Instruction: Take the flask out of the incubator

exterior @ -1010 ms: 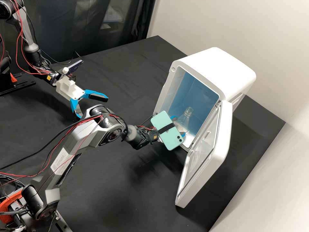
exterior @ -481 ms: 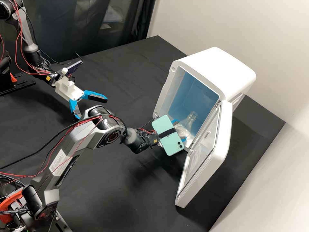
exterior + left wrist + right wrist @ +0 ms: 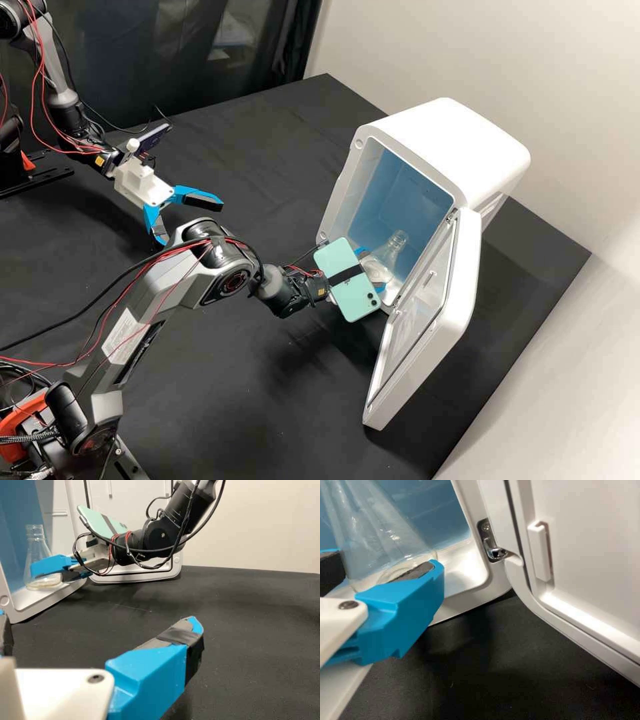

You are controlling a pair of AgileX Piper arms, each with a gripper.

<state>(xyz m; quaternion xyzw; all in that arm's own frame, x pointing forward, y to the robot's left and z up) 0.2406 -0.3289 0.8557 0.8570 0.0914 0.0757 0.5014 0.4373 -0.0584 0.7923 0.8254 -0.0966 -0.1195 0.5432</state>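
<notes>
**A:** Where is the flask [image 3: 390, 248]?

**B:** Inside the incubator [image 3: 460, 153], low in the blue chamber, with its base just behind the white front lip. It is clear glass and its neck points up. The door [image 3: 427, 320] hangs wide open on the side nearer the camera.

**A:** And the right gripper [image 3: 52, 571]?

**B:** It reaches in through the opening. Its two blue fingers are closed around the wide bottom of the flask, one on each side. In the right wrist view, one finger [image 3: 395, 610] has its dark pad pressed against the glass.

**A:** Is the flask lifted or resting?

**B:** I can't tell. The base sits very close to the chamber floor, and the fingers hide the underside.

**A:** What about the left gripper [image 3: 187, 217]?

**B:** It hangs over the black bench [image 3: 267, 373], well away from the incubator. Its fingers are spread wide and hold nothing.

**A:** Anything else on the right arm?

**B:** A mint-green phone [image 3: 347, 270] is strapped on top of its wrist, just outside the doorway.
</notes>
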